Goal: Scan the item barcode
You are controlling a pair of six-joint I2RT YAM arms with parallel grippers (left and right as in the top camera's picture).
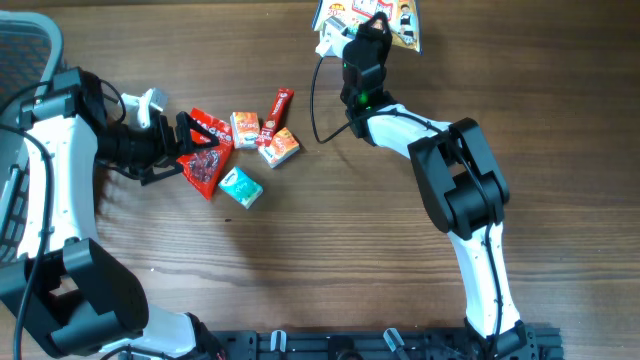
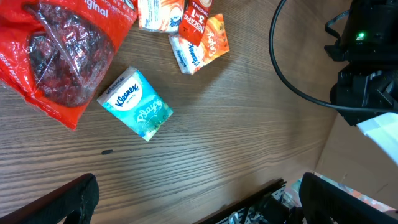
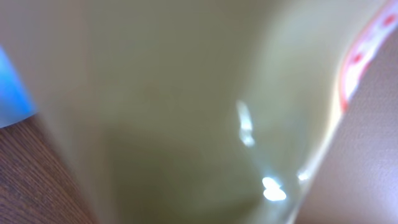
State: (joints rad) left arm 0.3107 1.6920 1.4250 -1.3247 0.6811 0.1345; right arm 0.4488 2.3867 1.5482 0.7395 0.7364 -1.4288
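Wide open on left tool (image 1: 182, 148); closed on right tool (image 1: 375, 22), far side, at 1 yellow pack (image 1: 405, 25), grip unclear. Just right of left tool on tabletop: 1 red bag (image 1: 207, 155), long axis approx near-far; right of it 1 teal tissue pack (image 1: 241, 187), 2 orange packs (image 1: 245, 128), 1 red stick (image 1: 279, 108). Nearer to that pile: left arm.

Overhead camera: fixed, looks straight down on the whole surface (image 1: 330, 240) from well above. Left wrist camera: tilted down, near, and shares the Kleenex pack (image 2: 137, 102) and red bag (image 2: 56, 56) with overhead. Right wrist camera: hard against glossy yellow packaging (image 3: 186, 93), blurred.
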